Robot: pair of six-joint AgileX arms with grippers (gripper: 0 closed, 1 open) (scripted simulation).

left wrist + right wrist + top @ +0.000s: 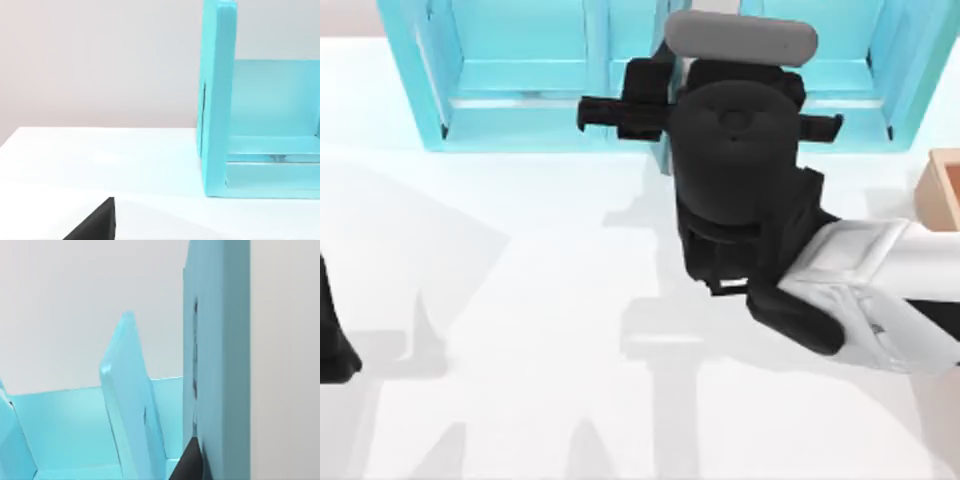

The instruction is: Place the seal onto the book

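Note:
My right arm (840,280) reaches in from the right side of the table, and its black wrist and gripper (720,120) hang over the front edge of the light-blue shelf unit (520,80) at the back centre. In the right wrist view the upright book stands very close, right of the shelf's panels (215,365), with a black tip of the gripper low beside the book. The seal is hidden or out of view. My left arm (330,345) is parked at the table's left edge.
The shelf unit (220,125) spans the back of the white table (520,300). A tan box corner (945,185) sits at the right edge. Open white tabletop lies in front of the shelf, on the left and in the middle.

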